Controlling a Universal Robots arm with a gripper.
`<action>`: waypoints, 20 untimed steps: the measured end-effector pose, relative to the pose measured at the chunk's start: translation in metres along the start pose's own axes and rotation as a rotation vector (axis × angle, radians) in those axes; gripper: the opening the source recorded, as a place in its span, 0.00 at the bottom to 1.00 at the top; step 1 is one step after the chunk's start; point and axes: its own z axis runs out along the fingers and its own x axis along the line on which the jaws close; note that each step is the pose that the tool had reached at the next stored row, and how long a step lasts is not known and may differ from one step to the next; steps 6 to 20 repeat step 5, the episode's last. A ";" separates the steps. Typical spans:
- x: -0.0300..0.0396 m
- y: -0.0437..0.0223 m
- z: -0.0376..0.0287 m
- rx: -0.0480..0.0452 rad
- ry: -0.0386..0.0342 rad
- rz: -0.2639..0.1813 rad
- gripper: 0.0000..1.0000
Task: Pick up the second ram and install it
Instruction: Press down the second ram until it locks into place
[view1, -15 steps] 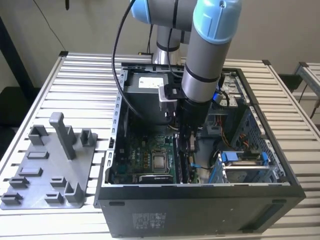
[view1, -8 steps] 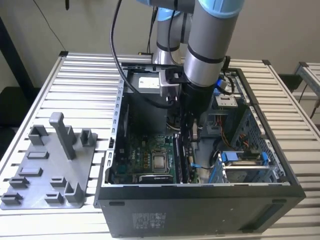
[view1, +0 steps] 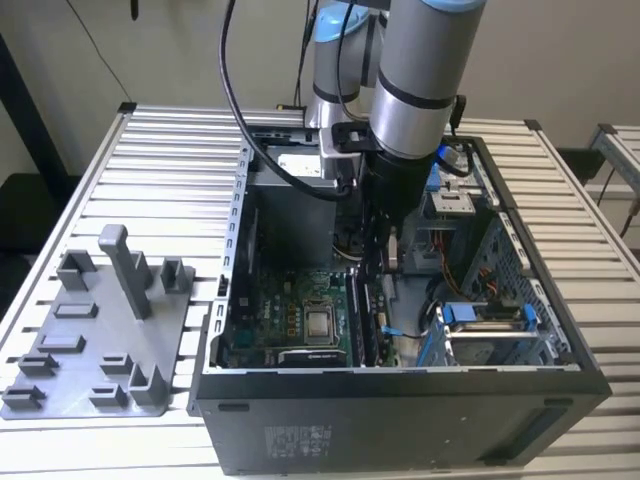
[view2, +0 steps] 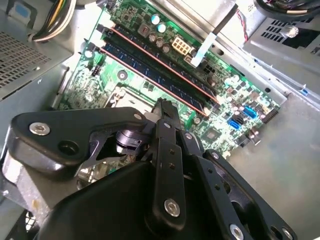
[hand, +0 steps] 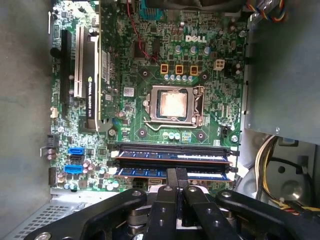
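Two long dark sticks stand side by side in the motherboard's memory slots. The one nearer my fingertips is the second ram (hand: 145, 172) (view2: 145, 75). My gripper (hand: 176, 175) (view2: 162, 106) is shut, its black fingers pressed together, with the tips right at the top edge of that stick near its middle. Whether they touch it I cannot tell. In the exterior view my gripper (view1: 385, 262) reaches down into the open computer case, above the sticks (view1: 371, 320).
The open case (view1: 400, 375) lies on a slatted table. A grey fixture tray (view1: 90, 340) with upright posts sits to the exterior view's left. Around the slots are the processor socket (hand: 172, 104), a graphics card (hand: 91, 70), cable bundles (hand: 270, 155) and the grey power-supply box (hand: 285, 65).
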 end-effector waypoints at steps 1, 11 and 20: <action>0.0000 0.0000 -0.0001 0.0000 0.0000 0.000 0.11; 0.0000 0.0000 -0.0001 0.0000 -0.0007 0.000 0.11; 0.0000 0.0000 -0.0001 0.0000 -0.0007 0.000 0.11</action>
